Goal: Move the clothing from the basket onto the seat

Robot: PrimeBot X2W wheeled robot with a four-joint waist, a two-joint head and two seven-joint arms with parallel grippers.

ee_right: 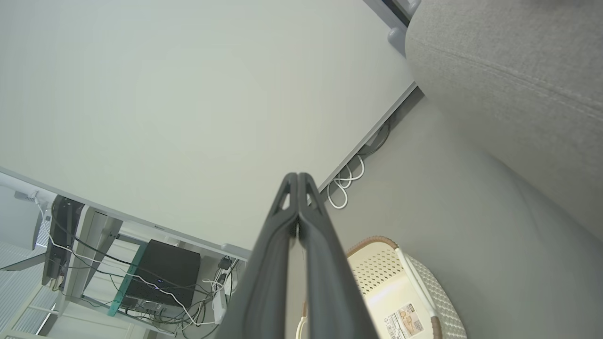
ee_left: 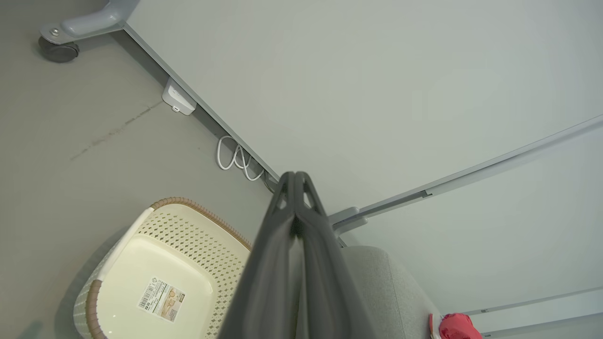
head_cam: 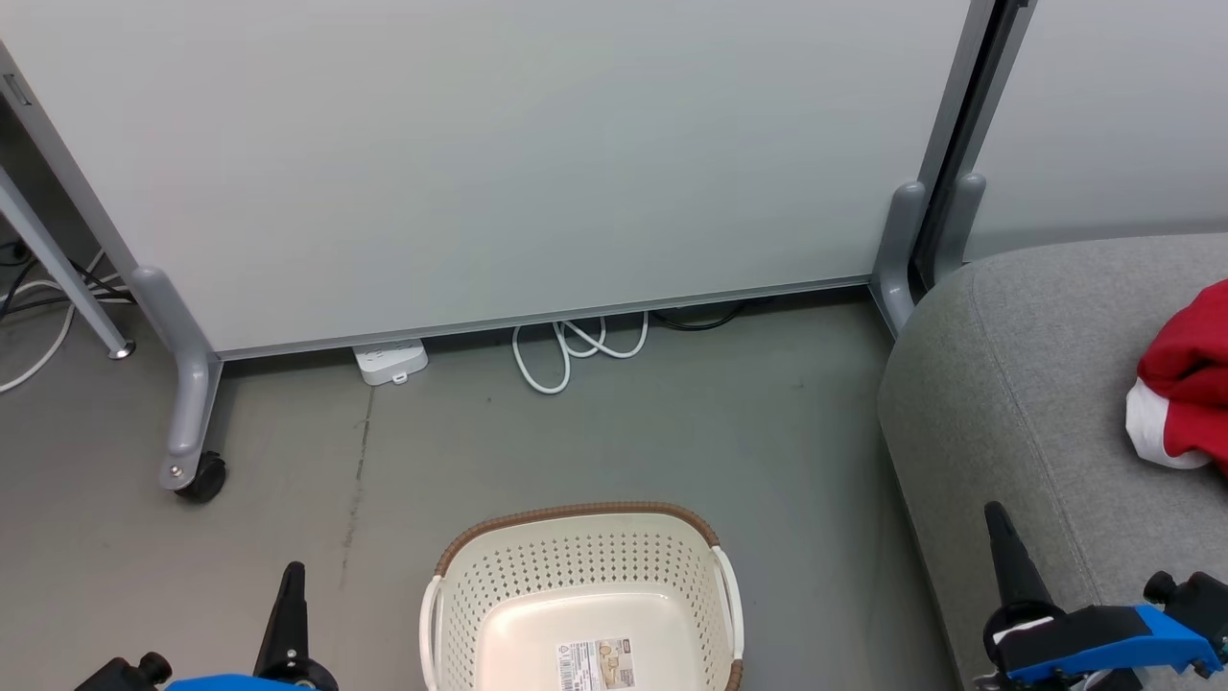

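- Left gripper [head_cam: 291, 582]: low at the left of the head view, above the grey floor [head_cam: 672, 441] just left of the basket. In the left wrist view its two dark fingers [ee_left: 282, 245] lie pressed together along their length, with nothing between them.
- Right gripper [head_cam: 1000, 530]: low at the right of the head view, against the seat's front edge. In the right wrist view its fingers [ee_right: 273, 254] meet at the tips, closed on nothing.
- Basket [head_cam: 576, 510]: cream, perforated, brown-rimmed, standing on the floor between the two grippers. Its bare bottom carries a printed label [head_cam: 595, 664].
- Seat [head_cam: 1017, 384]: grey woven sofa, right of the basket.
- Clothing [head_cam: 1185, 384]: a red heap with a white band, lying on the seat and cut by the head view's right edge. How many garments it holds cannot be told.
- Background: a white partition panel [head_cam: 480, 144] on a castor [head_cam: 203, 477]. A power strip [head_cam: 390, 362] and a coiled white cable [head_cam: 576, 350] lie at its foot.
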